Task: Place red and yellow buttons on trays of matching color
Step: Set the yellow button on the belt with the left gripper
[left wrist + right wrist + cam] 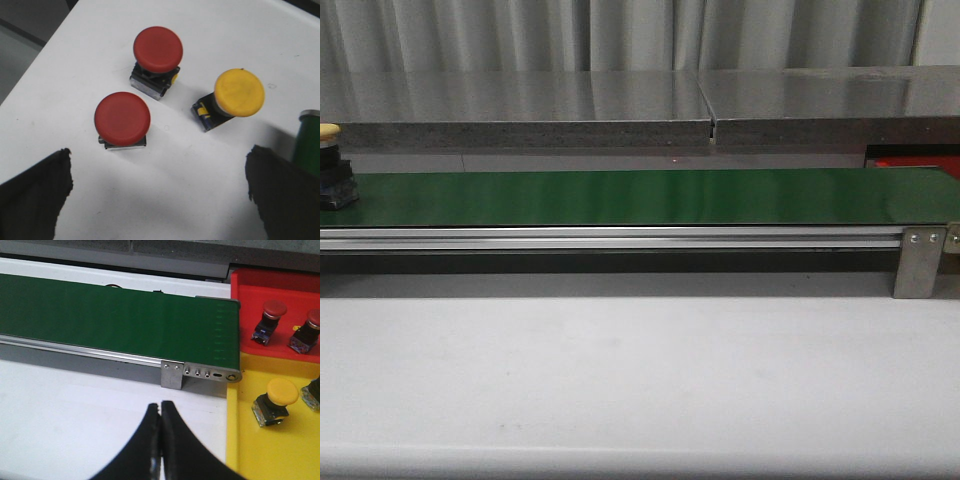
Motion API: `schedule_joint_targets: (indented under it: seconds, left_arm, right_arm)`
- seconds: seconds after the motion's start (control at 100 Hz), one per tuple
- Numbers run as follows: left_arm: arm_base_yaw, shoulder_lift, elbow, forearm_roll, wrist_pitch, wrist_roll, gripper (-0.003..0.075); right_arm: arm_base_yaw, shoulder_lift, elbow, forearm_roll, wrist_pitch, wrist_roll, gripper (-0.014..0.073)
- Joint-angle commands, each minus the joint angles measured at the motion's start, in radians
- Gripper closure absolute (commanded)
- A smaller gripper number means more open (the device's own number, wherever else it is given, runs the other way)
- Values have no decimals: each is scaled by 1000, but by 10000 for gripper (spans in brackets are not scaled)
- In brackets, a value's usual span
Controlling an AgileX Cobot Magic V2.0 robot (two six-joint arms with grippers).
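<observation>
Two red buttons (122,117) (158,49) and one yellow button (239,92) upright on the white worktop (165,200), each a broad domed cap on a dark block base; the reds close together, the yellow a little apart. One more yellow-capped button (332,165) at the left end of the belt. On the flat red tray (250,305), two red buttons (269,320) (307,330) standing upright. On the yellow tray (250,450) just beside it, a yellow button (276,401) standing upright; another at the edge, colour unclear.
</observation>
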Motion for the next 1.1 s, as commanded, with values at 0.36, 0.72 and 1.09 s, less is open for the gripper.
schedule_joint_targets:
  seconds: [0.36,0.72,1.09]
  left_arm:
    - [8,67,-89,19,-120,10,62]
    - [8,150,-191,38,-134,10,62]
    - [8,201,-213,38,-142,10,171]
  right_arm:
    - [-1,0,-24,14,-60,-11,660]
    - [-1,0,-24,14,-60,-11,660]
    - [-1,0,-24,14,-60,-11,660]
